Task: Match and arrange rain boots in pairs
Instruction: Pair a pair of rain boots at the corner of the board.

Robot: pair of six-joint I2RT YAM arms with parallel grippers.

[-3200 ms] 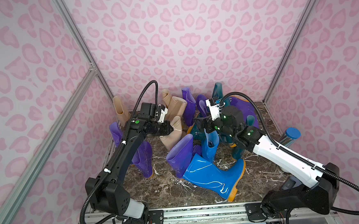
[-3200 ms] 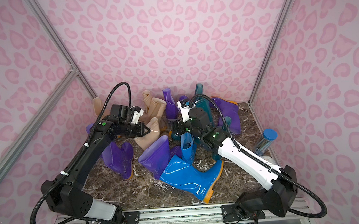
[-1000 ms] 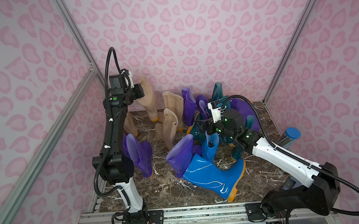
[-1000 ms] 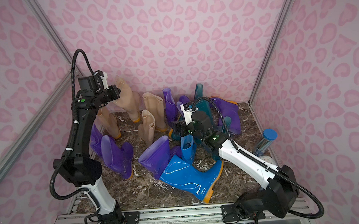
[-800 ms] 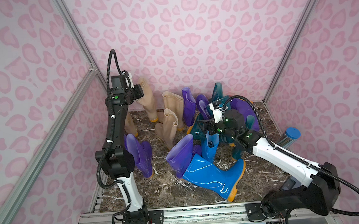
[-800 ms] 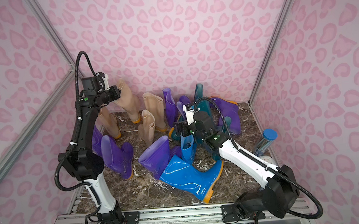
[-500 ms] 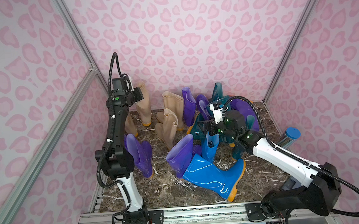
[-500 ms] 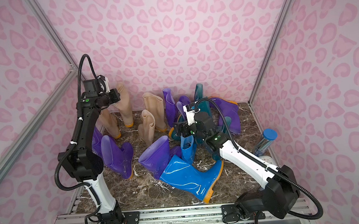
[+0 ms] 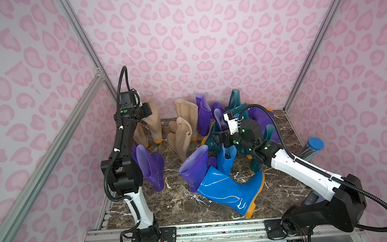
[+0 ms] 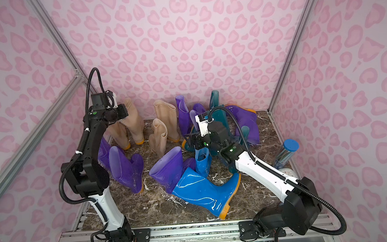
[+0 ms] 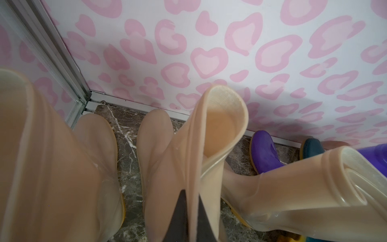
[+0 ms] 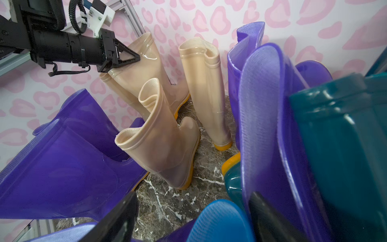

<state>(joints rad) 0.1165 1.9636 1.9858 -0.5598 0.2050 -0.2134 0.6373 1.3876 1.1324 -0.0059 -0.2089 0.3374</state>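
1. The left claw (image 12: pixel 136 58) was pressed together on the cuff of a beige boot (image 9: pixel 155 126), pinching the rubber flat between its tips.
2. That boot stood upright at about 10 o'clock on the counter (image 9: pixel 184 207). Its sole seemed to be down, and its mate (image 9: pixel 140 135) stood just beside it toward 9.
3. The right claw (image 9: pixel 221 140) hung spread and empty near the centre, over the mouth of a standing blue boot (image 9: pixel 226 158).
4. The other blue boot (image 9: pixel 226 188) lay on its side toward 6. Two purple boots (image 9: pixel 150 170) stood at 8, and two more beige ones (image 9: pixel 185 117) stood near 12. Teal and purple boots crowded 1 to 2.
5. The step in hand, I judged, was setting the beige boot down to complete a pair.
6. The next move would call for the left claw to let go only once the sole sat flat. It would then have to back off without tipping either boot. The right claw could stay open and wait.
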